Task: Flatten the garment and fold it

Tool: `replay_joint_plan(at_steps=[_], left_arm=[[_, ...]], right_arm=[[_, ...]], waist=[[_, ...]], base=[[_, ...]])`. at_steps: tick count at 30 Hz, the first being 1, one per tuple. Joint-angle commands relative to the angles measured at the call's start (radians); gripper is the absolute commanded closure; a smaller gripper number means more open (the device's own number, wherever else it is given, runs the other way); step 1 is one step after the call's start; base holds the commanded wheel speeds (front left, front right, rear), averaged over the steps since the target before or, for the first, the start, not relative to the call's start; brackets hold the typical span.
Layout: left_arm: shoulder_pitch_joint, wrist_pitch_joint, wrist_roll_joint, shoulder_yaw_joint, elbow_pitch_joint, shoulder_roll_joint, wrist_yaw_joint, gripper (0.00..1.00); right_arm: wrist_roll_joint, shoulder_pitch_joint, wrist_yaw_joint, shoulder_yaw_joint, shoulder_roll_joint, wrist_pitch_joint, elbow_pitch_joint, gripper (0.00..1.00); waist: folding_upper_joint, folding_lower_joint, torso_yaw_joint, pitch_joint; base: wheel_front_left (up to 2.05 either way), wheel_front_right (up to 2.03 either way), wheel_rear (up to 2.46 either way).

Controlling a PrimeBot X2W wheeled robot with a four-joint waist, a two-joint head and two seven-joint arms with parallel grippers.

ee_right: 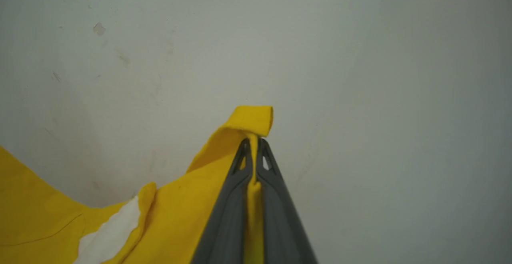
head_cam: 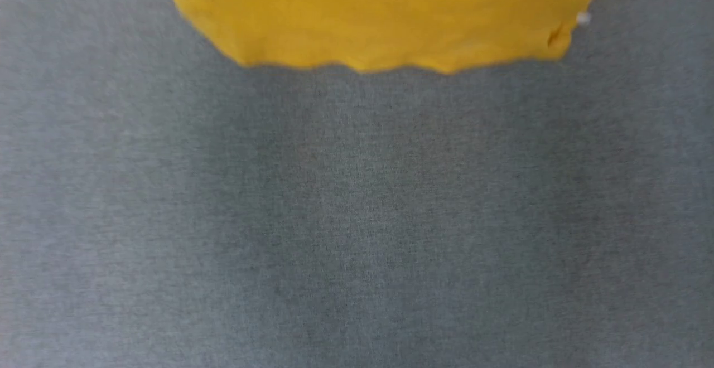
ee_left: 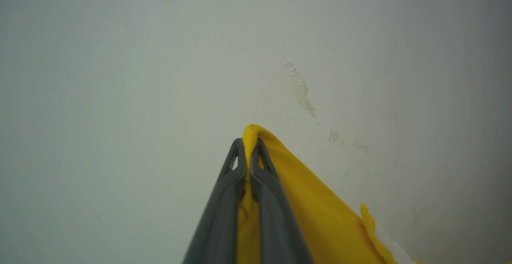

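Observation:
The garment (head_cam: 385, 17) is bright yellow; its lower hem hangs across the top of the head view above a grey cloth surface (head_cam: 357, 217). In the left wrist view my left gripper (ee_left: 249, 146) is shut on a yellow corner of the garment (ee_left: 316, 216), which drapes down to the right with a white patch at the bottom edge. In the right wrist view my right gripper (ee_right: 253, 144) is shut on another yellow edge of the garment (ee_right: 180, 212), folded over the fingertips; cloth with a white patch (ee_right: 108, 232) sags to the left. Both grippers point at a pale wall.
A pale wall (ee_left: 160, 76) with chipped paint marks (ee_left: 302, 92) stands behind both grippers. The grey cloth surface spreads wide below the hanging hem. A small white speck (head_cam: 583, 19) shows at the garment's right edge.

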Motion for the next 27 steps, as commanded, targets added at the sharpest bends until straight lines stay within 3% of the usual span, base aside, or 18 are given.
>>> replay_joint_plan(at_steps=[1,6,11,18,23,27], left_arm=[[-0.030,-0.027,0.013,-0.002,0.017,-0.008,0.011,1.00],[-0.129,-0.169,0.050,-0.007,0.101,-0.037,0.042,1.00],[-0.201,-0.305,0.070,0.011,0.149,-0.043,0.077,1.00],[-0.206,-0.443,0.049,0.033,0.175,-0.009,0.057,1.00],[-0.114,-0.495,0.005,0.049,0.176,0.010,0.031,1.00],[-0.003,-0.526,-0.044,0.064,0.130,0.024,0.006,1.00]], right_arm=[[-0.016,-0.030,-0.001,-0.004,0.014,-0.018,0.015,1.00],[-0.089,-0.139,-0.001,0.008,0.041,-0.109,0.103,1.00],[-0.147,-0.223,-0.001,0.023,0.020,-0.186,0.168,1.00],[-0.179,-0.251,-0.001,0.064,-0.057,-0.275,0.245,1.00],[-0.143,-0.208,-0.001,0.120,-0.090,-0.336,0.282,1.00],[-0.079,-0.139,-0.001,0.171,-0.119,-0.376,0.242,1.00]], waist=[[0.0001,-0.0002,-0.011,0.152],[0.0001,-0.0002,-0.004,0.216],[0.0001,-0.0002,0.008,0.270],[0.0001,-0.0002,0.045,0.354],[0.0001,-0.0002,0.073,0.368],[0.0001,-0.0002,0.089,0.353]], base=[[0.00,0.00,0.00],[0.00,0.00,0.00],[0.00,0.00,0.00],[0.00,0.00,0.00],[0.00,0.00,0.00],[0.00,0.00,0.00]])
